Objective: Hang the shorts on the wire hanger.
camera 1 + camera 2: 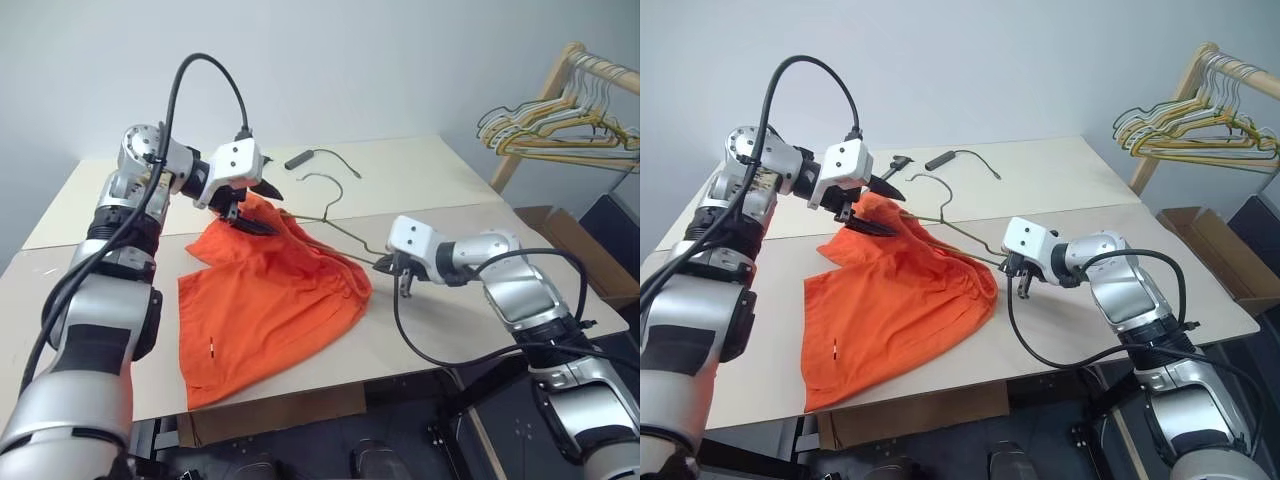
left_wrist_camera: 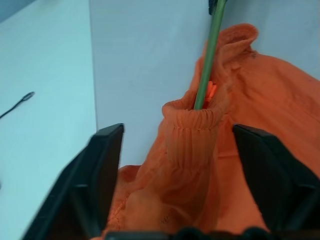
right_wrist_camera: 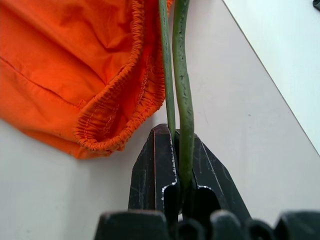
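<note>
Right tool [image 3: 176,165]: clamped shut on the wire hanger [image 3: 181,85] at its shoulder end.
Left tool [image 2: 177,165]: fingers apart, straddling the bunched waistband.
Shorts [image 1: 270,300]: spread on the counter [image 1: 420,180], hanger threaded inside.

— What did I have on the table [image 1: 420,330] just then?

— The shorts [image 1: 265,310] lay across the middle, legs toward the near edge, waistband at the far side. The wire hanger [image 1: 340,232] ran through the waistband, its hook behind the shorts.

— And my arms?

— My left gripper [image 1: 262,208] was over the waistband's far-left corner. My right gripper [image 1: 388,264] was just right of the shorts, at the hanger's end. A cable [image 1: 325,157] lay behind the hook. A rack of hangers [image 1: 560,125] stood off to the right, beyond the table.
</note>
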`<state>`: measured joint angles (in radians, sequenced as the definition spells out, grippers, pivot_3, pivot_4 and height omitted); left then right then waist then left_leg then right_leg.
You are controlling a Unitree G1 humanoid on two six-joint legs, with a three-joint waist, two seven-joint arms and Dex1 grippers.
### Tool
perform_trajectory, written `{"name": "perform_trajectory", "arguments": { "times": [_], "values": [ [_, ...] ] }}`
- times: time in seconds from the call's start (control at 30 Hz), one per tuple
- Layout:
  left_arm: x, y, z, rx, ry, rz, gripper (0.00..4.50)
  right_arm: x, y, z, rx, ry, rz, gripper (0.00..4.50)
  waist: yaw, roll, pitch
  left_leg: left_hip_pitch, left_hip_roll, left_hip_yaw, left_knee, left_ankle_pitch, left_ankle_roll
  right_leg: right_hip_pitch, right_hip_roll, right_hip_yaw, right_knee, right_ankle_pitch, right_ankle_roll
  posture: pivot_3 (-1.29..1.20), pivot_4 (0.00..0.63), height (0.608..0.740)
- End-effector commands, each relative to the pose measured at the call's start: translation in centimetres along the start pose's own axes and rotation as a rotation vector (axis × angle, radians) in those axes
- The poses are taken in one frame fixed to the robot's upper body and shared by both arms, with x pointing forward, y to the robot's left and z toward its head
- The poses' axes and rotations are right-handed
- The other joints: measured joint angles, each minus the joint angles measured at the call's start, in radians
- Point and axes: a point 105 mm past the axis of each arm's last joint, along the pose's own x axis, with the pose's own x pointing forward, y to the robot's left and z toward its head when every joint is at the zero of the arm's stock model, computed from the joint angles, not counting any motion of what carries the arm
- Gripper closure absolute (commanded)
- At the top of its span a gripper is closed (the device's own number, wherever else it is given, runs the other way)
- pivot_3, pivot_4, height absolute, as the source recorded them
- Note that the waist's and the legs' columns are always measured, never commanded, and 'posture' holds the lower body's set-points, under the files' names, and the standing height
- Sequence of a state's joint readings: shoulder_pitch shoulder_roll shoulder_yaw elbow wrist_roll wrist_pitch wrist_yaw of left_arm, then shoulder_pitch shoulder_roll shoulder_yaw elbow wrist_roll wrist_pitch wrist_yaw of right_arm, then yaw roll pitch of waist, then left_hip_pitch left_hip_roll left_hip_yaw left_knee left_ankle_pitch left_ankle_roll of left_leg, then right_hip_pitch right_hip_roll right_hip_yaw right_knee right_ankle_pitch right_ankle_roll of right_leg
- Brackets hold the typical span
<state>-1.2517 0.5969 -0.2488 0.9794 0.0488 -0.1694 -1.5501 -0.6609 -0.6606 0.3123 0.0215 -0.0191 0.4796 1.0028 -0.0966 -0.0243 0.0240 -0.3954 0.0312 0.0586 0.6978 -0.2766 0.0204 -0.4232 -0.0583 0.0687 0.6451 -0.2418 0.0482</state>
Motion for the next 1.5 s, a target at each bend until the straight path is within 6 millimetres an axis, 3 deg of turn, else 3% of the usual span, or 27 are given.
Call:
{"name": "perform_trajectory", "arguments": {
  "times": [0.03,0.27,0.6,0.83,1.03,1.13,1.2,1.33,1.5],
  "values": [
    [-0.5,0.4,1.0,0.031,0.005,-0.016,2.27,-1.0,-0.4,1.8,-0.081,-0.049,-0.018,4.5,-0.001,0.0,0.0,0.0,0.0,0.0,0.0,0.0,0.0,0.0,0.0,0.0,0.0,0.0,0.0,-0.07,0.0,0.74],
    [0.6,0.1,0.0,0.009,0.032,-0.021,4.46,-1.2,-0.5,2.4,-0.082,-0.076,-0.024,4.5,-0.001,0.0,0.0,0.0,0.0,0.0,0.001,0.0,0.0,0.0,0.0,0.0,0.001,0.0,0.0,-0.08,0.0,0.74],
    [0.6,0.7,-0.2,0.056,0.051,0.055,4.5,-1.1,-0.5,2.2,-0.075,-0.063,-0.018,4.5,-0.001,0.0,0.0,0.0,0.0,-0.001,0.001,0.0,0.0,0.0,0.0,0.0,0.001,0.0,0.0,-0.07,0.0,0.74],
    [-0.7,0.9,0.1,0.087,0.045,0.074,4.5,-1.9,-1.9,0.8,-0.017,-0.018,-0.082,2.28,-0.001,0.0,0.0,0.0,0.0,0.0,0.001,0.0,0.0,0.0,0.0,0.0,0.001,0.0,0.0,-0.07,0.0,0.74],
    [-1.5,0.9,-0.5,0.089,0.063,0.102,4.5,-5.7,-5.3,-1.4,0.116,-0.05,-0.308,0.11,0.004,0.0,0.0,0.0,0.0,-0.001,0.001,0.0,0.0,0.0,0.0,0.0,0.001,0.0,0.0,-0.07,0.0,0.74],
    [-1.6,0.9,-0.6,0.086,0.062,0.109,4.5,-8.2,-6.5,-2.5,0.255,-0.11,-0.36,0.05,0.005,0.0,0.0,0.0,0.0,0.0,0.001,0.0,0.0,0.001,-0.001,0.0,0.001,0.0,0.0,-0.08,0.0,0.74],
    [-1.8,1.0,-0.6,0.086,0.06,0.115,4.5,-8.9,-6.0,-3.3,0.301,-0.138,-0.351,0.05,0.004,0.0,0.0,0.0,0.0,0.0,0.001,0.0,0.0,0.001,-0.001,0.0,0.001,0.0,0.0,-0.08,0.0,0.74],
    [-2.1,1.3,-0.3,0.086,0.053,0.133,4.5,-7.9,-3.0,-4.7,0.376,-0.163,-0.256,0.05,0.0,0.0,0.0,0.001,0.0,-0.001,0.001,0.0,0.0,0.001,0.0,0.0,0.001,0.0,0.0,-0.08,0.0,0.74],
    [-2.2,1.3,-0.5,0.087,0.06,0.135,4.5,-2.5,2.5,-5.7,0.596,-0.223,-0.111,0.05,-0.014,-0.001,-0.001,0.004,0.001,-0.001,0.001,0.0,0.0,0.002,0.001,0.002,0.003,0.0,0.0,-0.08,0.0,0.74]
  ]
}}
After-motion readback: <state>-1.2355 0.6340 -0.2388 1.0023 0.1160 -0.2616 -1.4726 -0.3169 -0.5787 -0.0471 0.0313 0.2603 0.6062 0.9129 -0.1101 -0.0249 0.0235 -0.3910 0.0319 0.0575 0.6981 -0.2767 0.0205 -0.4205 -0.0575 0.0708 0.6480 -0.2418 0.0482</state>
